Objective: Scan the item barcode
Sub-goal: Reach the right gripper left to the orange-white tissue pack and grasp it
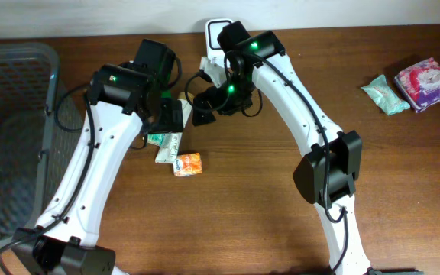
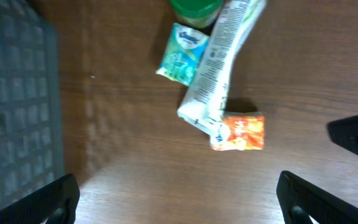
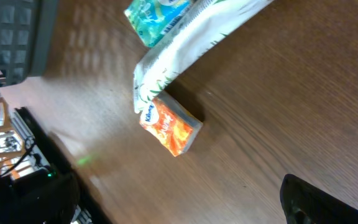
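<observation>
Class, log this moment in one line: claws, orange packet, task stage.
left claw: open, empty | right claw: open, empty | small orange rectangular packet: on brown wooden table, touching white plastic tube | scan: not begun

wooden table (image 1: 266, 229) bears a grey basket (image 1: 17, 50), orange packet (image 2: 240, 132), white tube (image 2: 219, 62) and teal packet (image 2: 182, 55).

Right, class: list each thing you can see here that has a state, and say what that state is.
left gripper: open, holding nothing.
right gripper: open, holding nothing.
orange tissue pack: lying flat, unheld, touching the tube's end.
white tube: lying flat, between the two tissue packs.
teal tissue pack: lying flat beside the tube.
basket: upright, at the left.
pink pack: lying flat, far right, unheld.
</observation>
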{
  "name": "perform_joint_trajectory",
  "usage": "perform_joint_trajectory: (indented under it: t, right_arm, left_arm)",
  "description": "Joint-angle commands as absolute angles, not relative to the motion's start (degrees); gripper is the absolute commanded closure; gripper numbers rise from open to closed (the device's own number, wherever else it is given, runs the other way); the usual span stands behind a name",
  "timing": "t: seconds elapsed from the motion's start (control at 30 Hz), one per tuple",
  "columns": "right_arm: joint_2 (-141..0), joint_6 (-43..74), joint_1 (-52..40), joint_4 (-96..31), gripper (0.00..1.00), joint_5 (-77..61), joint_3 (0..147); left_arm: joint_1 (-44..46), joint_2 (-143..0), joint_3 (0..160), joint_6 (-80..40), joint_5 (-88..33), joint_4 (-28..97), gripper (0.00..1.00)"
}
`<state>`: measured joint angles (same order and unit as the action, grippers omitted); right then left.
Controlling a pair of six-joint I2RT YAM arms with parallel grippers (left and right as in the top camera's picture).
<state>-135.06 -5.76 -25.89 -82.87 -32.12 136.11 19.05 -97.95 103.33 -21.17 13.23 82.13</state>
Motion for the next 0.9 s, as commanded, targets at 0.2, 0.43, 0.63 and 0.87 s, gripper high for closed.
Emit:
perform_joint_trajectory:
  t: [0.2, 0.43, 0.63, 0.87]
  right_arm:
    - [-135.4, -5.5, -25.9, -83.2, 0.01, -27.8, 135.9]
    - [-135.4, -5.5, -25.9, -83.5, 0.01, -27.8, 135.9]
    - [-135.5, -5.5, -26.9, -84.8, 0.02, -27.8, 135.5]
    - [-135.5, -17.6, -35.7, -77.4, 0.07, -24.2, 125.7]
  left_arm:
    - [18.7, -97.7, 103.5, -19.9, 7.7, 75.2, 0.01]
    - [5.5, -97.7, 103.4, -19.7, 3.4, 79.4, 0.01]
    - [-0.9, -97.7, 103.4, -19.7, 6.4, 79.6, 0.01]
    - [-0.9, -97.7, 103.4, -19.7, 6.4, 79.6, 0.01]
